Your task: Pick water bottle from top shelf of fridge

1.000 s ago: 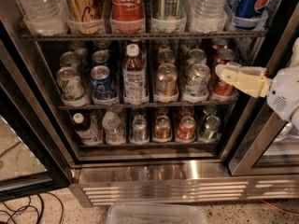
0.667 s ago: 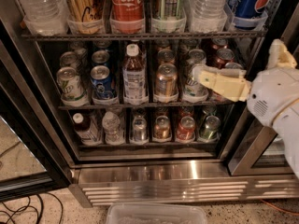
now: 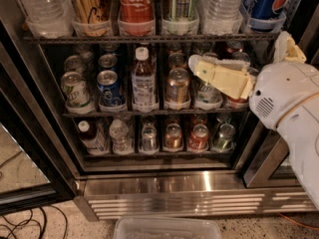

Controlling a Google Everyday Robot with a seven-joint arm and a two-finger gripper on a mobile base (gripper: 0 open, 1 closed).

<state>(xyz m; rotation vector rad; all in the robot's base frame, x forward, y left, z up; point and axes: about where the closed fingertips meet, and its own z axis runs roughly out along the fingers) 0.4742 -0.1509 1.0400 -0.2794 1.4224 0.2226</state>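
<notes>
Two clear ribbed water bottles stand on the top shelf (image 3: pixel 149 38) of the fridge (image 3: pixel 164 183), one at the far left (image 3: pixel 37 6) and one right of centre (image 3: pixel 222 4). Only their lower bodies show; caps and labels are cut off by the top edge. My gripper (image 3: pixel 239 54) reaches in from the right, below the top shelf and in front of the middle rack's cans. Its cream fingers (image 3: pixel 219 76) stand wide apart and hold nothing. It is below and a little right of the right-hand water bottle.
On the top shelf also stand a tan can (image 3: pixel 87 4), a red Coca-Cola can (image 3: pixel 134 4), a green can (image 3: pixel 179 1) and a Pepsi can (image 3: pixel 266 4). A small brown-drink bottle (image 3: pixel 143 78) stands among cans. A plastic tub (image 3: pixel 167 228) and cables (image 3: pixel 20 223) lie on the floor.
My gripper and arm have moved left and slightly up across the front of the middle rack. Nothing on the shelves has moved.
</notes>
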